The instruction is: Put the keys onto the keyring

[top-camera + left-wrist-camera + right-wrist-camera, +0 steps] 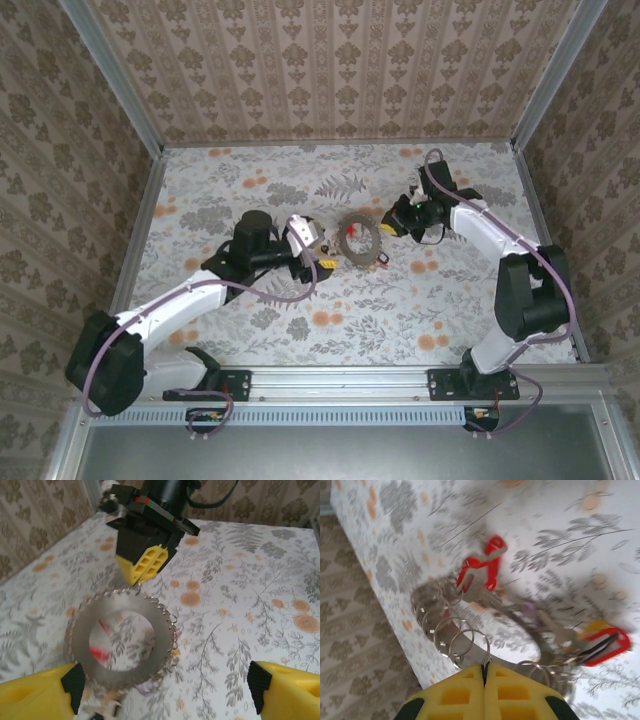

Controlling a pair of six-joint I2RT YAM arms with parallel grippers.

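The keyring [345, 241] is seen near the middle of the flowered tabletop [400, 320], between the two pincers. From the left wrist it is shown as a flat grey disc with a large centre hole [160, 630], and its rim is lined with small wire loops [447, 630].

The right pincer [392, 228] is held at the far edge of the keyring. Its yellow fingertips [465, 695] are pressed flat together, and one wire loop at the rim is caught in the seam between them. From the left wrist the same pincer [147, 565] is seen touching the upper rim of the ring.

The left pincer [315, 246] is placed just beside the ring on the other side. Its fingers [35, 695] are spread wide, and nothing is gripped between them.

The keys [482, 570], mostly red-headed, are found at the ring. One red key [100, 655] is seen through the centre hole, and another lies at the ring's edge. Whether each is threaded on a loop cannot be told.
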